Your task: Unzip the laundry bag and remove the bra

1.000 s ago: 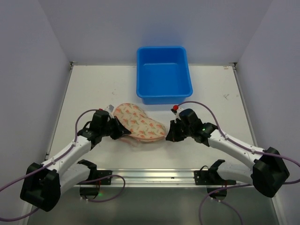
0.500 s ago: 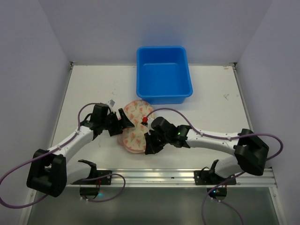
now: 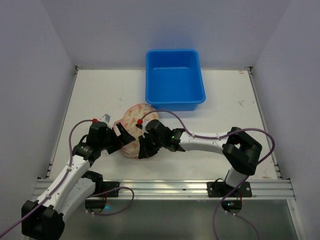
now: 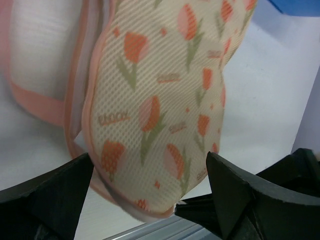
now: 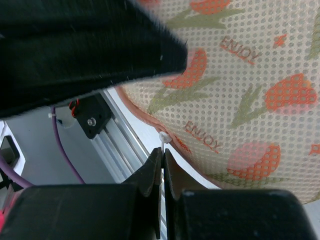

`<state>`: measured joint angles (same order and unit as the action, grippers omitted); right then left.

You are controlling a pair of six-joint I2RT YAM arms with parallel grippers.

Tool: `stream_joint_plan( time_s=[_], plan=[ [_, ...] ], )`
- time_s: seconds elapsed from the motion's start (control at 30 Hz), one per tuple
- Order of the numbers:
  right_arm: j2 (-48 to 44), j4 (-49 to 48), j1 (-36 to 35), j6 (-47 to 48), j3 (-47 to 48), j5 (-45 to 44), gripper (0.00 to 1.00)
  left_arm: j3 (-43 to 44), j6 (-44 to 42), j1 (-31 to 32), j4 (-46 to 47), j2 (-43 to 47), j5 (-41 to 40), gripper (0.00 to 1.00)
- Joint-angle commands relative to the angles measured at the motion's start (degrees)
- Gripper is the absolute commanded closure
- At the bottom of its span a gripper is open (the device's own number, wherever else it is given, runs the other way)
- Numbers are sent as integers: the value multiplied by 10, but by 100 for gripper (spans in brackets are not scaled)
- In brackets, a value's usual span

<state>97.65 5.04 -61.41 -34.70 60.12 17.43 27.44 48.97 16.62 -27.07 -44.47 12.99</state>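
rail (image 3: 165, 186): metal, along near table edge
right gripper (image 5: 161, 155): pinched tight on white zip pull (image 5: 162, 137)
left gripper (image 4: 150, 167): fingers spread, bag edge between
laundry bag (image 4: 160, 100): front-centre of table, partly unzipped, white lining showing
table (image 3: 225, 110): white, scuffed
blue tub (image 3: 174, 80): just behind bag
walls (image 3: 165, 25): plain, pale grey

A blue plastic tub (image 3: 175, 82) sits open-topped at the far middle of the white counter (image 3: 100, 95). Faint dark scuffs (image 3: 241, 103) mark the counter to the tub's right. An aluminium rail (image 3: 165, 187) runs along the counter's near edge, well apart from the tub. Pale grey walls (image 3: 175, 25) rise behind and beside the tub.
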Motion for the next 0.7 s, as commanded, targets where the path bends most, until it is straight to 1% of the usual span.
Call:
stream_joint_plan(
  time_s=[0.0, 0.1, 0.13, 0.2, 0.23, 0.3, 0.33, 0.37, 0.4, 0.43, 0.53, 0.6, 0.63, 0.67],
  plan=[
    [4, -31, 1, -9, 22, 9, 100, -51, 47, -1, -26, 32, 26, 5],
    [7, -30, 1, -10, 24, 10, 100, -71, 64, 1, -10, 47, 38, 14],
    [6, -28, 1, -9, 25, 10, 100, -72, 64, 1, -9, 47, 36, 22],
    [5, -19, 1, -5, 27, 7, 100, -71, 64, 1, -4, 44, 29, 35],
    [2, -14, 1, -1, 27, 3, 100, -71, 63, 1, -3, 40, 27, 54],
    [-4, 5, 1, 3, 19, -1, 100, -66, 61, 1, -1, 38, 20, 74],
    [-17, 12, 1, 9, 12, -19, 100, -65, 59, 1, -1, 34, 18, 91],
    [-24, 18, 2, 15, 6, -28, 100, -64, 57, 1, -2, 32, 17, 98],
    [-31, 38, 6, 20, -6, -37, 100, -63, 54, 1, -4, 26, 13, 100],
    [-46, 49, 10, 29, -14, -54, 100, -64, 49, 1, -6, 25, 10, 100],
    [-73, 84, 38, 42, -55, -64, 100, -67, 39, 0, -11, 22, 5, 100],
    [-108, 91, 69, 38, -97, -40, 100, -68, 36, 0, -15, 24, 2, 100],
    [-121, 96, 102, 38, -107, -28, 100, -69, 33, 0, -17, 25, -1, 100],
    [-144, 107, 116, 44, -114, -36, 100, -70, 32, 0, -18, 26, -2, 100]
  ],
)
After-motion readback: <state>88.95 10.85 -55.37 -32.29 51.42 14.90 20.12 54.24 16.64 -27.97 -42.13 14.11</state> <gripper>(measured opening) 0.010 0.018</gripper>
